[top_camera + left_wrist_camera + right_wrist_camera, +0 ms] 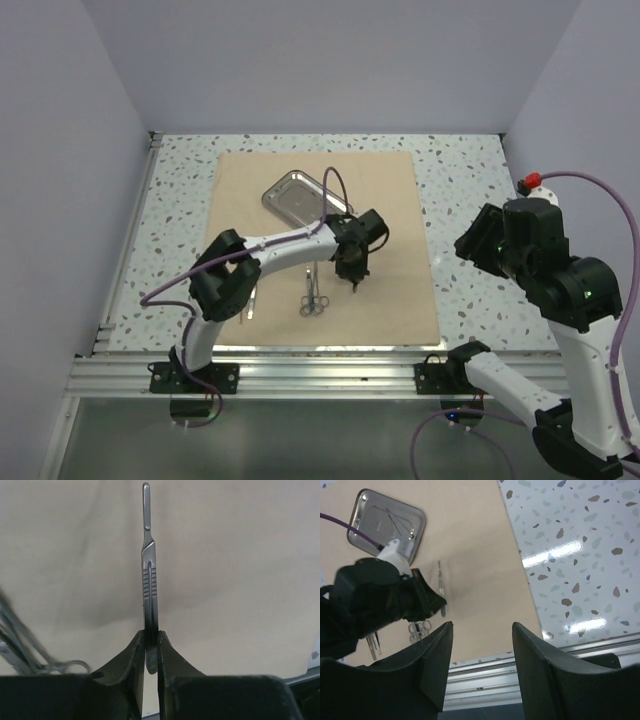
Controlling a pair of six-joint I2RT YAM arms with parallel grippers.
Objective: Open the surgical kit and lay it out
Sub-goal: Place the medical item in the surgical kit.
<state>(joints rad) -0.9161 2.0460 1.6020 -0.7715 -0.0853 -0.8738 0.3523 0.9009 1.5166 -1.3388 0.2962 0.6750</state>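
The beige-tan cloth wrap (390,260) lies spread flat on the table. The shiny steel tray (300,194) sits on its far part, with thin instruments still in it in the right wrist view (387,524). My left gripper (354,282) points down over the cloth's middle, shut on a slim silver ribbed instrument handle (149,575) that sticks out beyond the fingertips. Ring-handled scissors or forceps (314,300) lie on the cloth just left of it, and tweezers (250,298) lie further left. My right gripper (482,625) is open and empty, raised over the table's right side.
The speckled table top (470,190) shows right of and behind the cloth. An aluminium rail (320,375) runs along the near edge. Purple cables loop off both arms. Grey walls close in the back and sides.
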